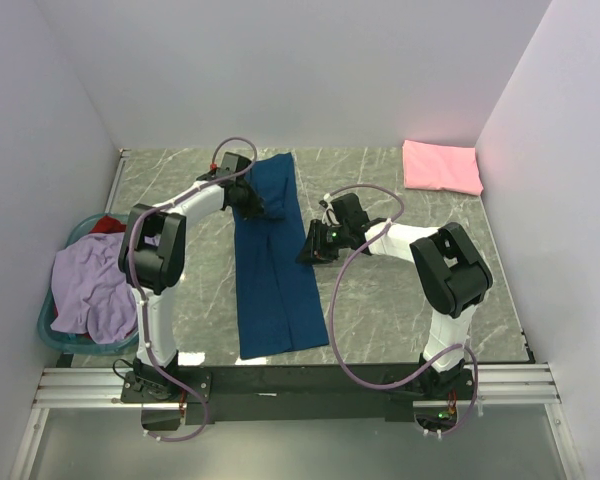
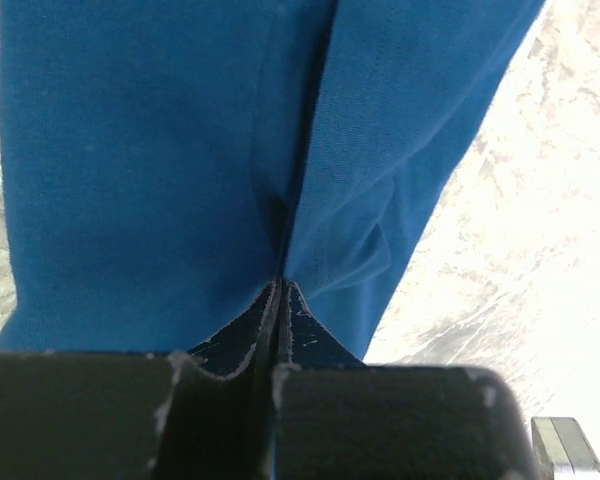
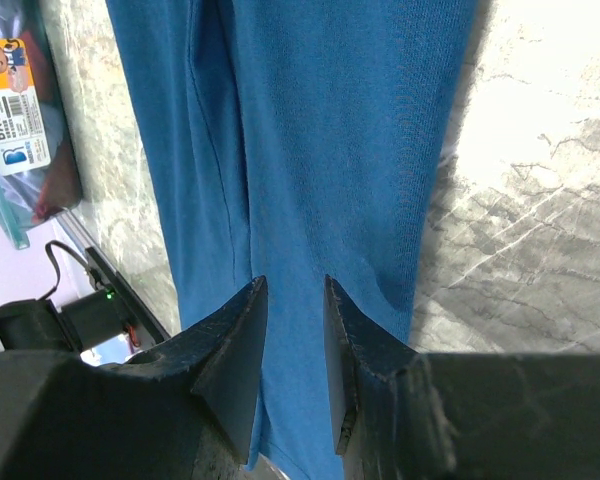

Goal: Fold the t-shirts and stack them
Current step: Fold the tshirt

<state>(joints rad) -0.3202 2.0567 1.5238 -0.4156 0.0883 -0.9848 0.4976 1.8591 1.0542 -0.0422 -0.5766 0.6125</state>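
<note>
Soft, even light fell from above in the overhead view, which was sharp throughout, with only faint shadows on the marble table (image 1: 360, 165). In the left wrist view, glare bleached the right side of the frame almost white. The blue trousers were well exposed with their weave crisp, but the left gripper (image 2: 278, 300) along the bottom edge was nearly black. The right wrist view had similar glare at upper right.
</note>
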